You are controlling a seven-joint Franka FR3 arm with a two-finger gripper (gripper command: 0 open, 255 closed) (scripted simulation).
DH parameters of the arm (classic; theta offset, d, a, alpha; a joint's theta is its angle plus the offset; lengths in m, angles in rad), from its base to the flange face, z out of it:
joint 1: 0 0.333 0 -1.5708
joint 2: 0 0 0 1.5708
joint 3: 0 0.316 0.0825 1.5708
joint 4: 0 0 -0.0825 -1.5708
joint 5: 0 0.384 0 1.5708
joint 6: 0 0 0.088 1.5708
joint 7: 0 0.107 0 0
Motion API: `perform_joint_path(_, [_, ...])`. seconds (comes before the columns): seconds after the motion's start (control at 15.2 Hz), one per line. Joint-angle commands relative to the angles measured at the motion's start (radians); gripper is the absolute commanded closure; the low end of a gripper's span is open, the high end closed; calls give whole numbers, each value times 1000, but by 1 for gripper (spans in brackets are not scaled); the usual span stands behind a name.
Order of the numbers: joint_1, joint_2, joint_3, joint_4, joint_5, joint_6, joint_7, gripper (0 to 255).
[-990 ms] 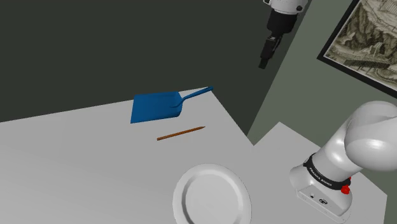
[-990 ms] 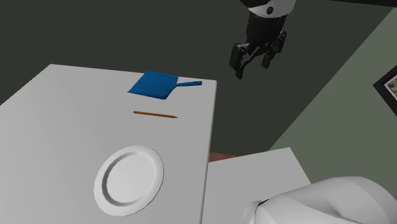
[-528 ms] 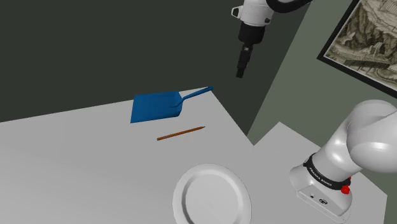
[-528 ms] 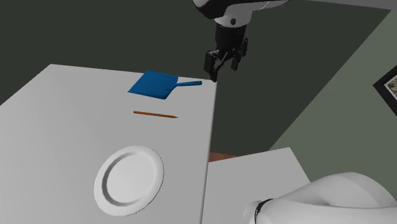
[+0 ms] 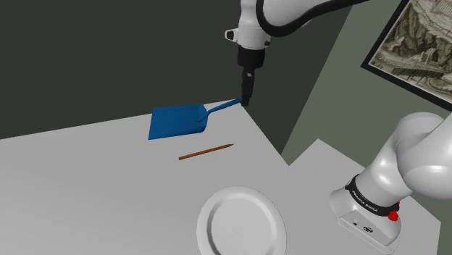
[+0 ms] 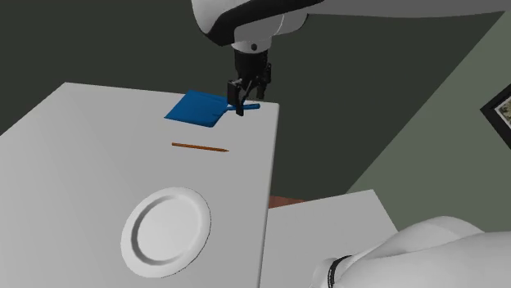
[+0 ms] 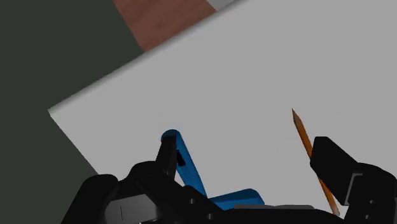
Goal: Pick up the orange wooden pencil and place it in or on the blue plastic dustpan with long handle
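The gripper is dropping in from high off the table, now hovering over the dustpan handle, fingers wide and empty; the pencil is waiting untouched

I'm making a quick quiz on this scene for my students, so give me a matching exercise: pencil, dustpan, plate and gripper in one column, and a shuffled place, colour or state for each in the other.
Column one:
1. pencil
2. dustpan
3. plate
4. gripper

Column two:
A. blue, its handle pointing toward the gripper
B. open, over the end of the dustpan's handle
C. white, with nothing on it
D. lying flat between the dustpan and the plate

Pairs: 1-D, 2-A, 3-C, 4-B
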Motion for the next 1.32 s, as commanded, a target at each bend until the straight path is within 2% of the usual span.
perform_joint_path(0.0, [19, 55, 10, 38, 17, 7, -43, 0])
perform_joint_path(0.92, [148, 392, 140, 281, 92, 40, -257, 0])
perform_joint_path(1.25, [154, 412, 143, 238, 94, 104, -257, 0])
